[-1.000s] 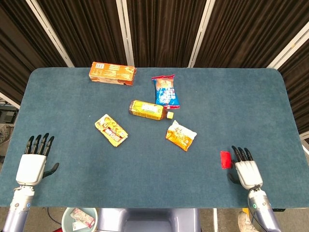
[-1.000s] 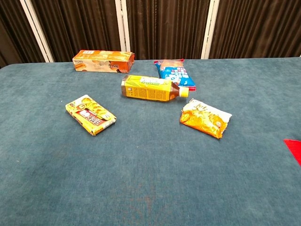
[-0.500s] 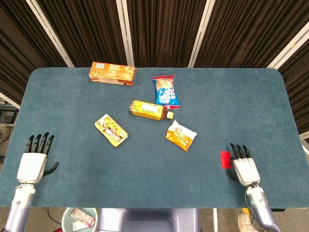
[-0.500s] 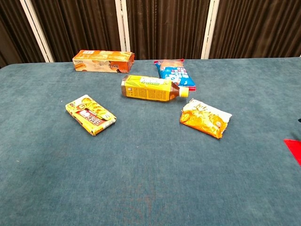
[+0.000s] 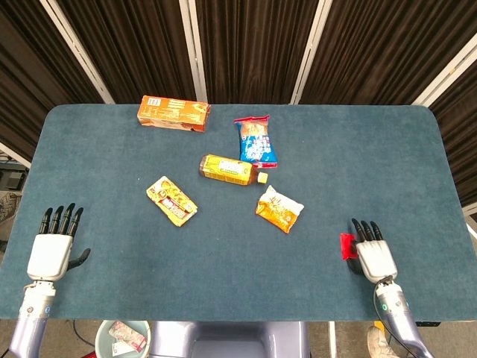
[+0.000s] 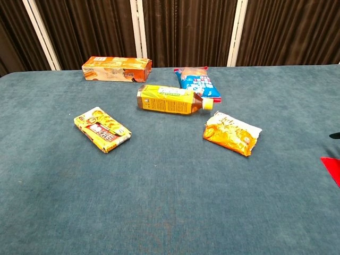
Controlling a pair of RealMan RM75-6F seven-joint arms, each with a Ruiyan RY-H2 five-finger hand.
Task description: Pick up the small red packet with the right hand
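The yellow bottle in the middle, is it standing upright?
No, the yellow bottle lies on its side on the table, cap pointing toward the robot's right.

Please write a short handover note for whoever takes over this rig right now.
Right hand: holds nothing, fingers extended, palm down at the near right of the table, right beside the small red packet, partly over its right edge. Contact cannot be judged.
Left hand: open and idle at the near left corner, holding nothing.
Small red packet: flat on the table, just left of the right hand; only its corner shows at the right edge of the chest view.
Done: the approach only.
Left: close the fingers on the packet and lift it.
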